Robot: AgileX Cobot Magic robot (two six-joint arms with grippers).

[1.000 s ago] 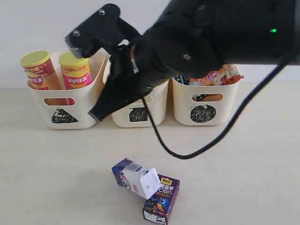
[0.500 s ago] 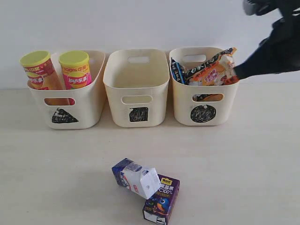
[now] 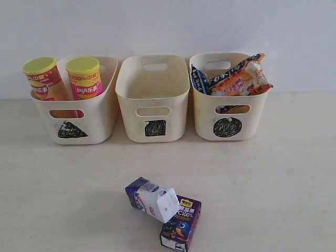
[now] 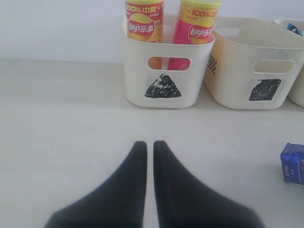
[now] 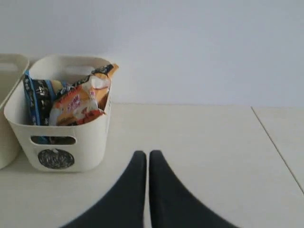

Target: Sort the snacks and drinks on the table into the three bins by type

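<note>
Your left gripper (image 4: 149, 145) and right gripper (image 5: 145, 154) are both closed, empty. The square-marked cream plastic tub (image 3: 174, 121) stands at the pale table's (image 3: 273, 184) back edge; well forward of it, the purple-and-white gable-top carton (image 3: 153, 199) lies touching the dark purple parrot juice box (image 3: 181, 224).

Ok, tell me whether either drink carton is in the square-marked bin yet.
No: the purple-and-white gable-top carton and the dark purple juice box both lie on the table in front of the square-marked bin.
</note>
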